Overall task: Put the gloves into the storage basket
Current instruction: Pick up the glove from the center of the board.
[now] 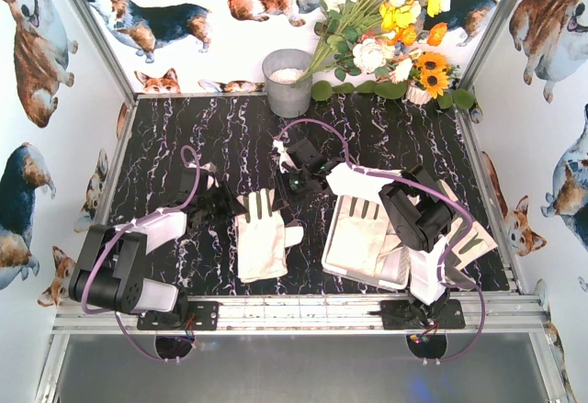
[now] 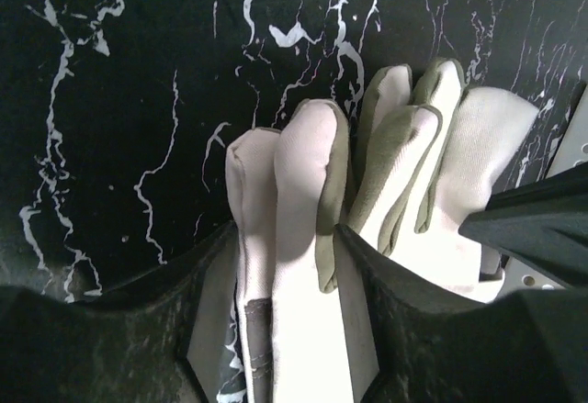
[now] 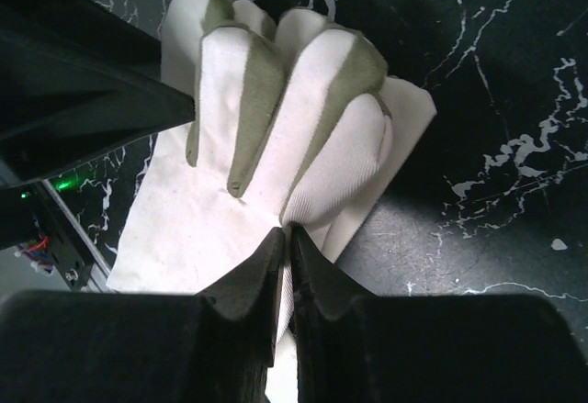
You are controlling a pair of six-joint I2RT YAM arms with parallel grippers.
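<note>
Cream-white gloves (image 1: 264, 242) with olive-grey finger strips; black, white-veined table (image 1: 184, 137).

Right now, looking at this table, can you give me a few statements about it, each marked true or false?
1. The right gripper is shut on a glove. True.
2. The grey bucket lies on its side. False: it stands upright at the far edge.
3. The tabletop is plain white. False: it is black with white veins.
4. There are flowers next to the grey bucket. True.
5. Every glove is already in the basket. False: the gripped glove is over bare tabletop.
</note>
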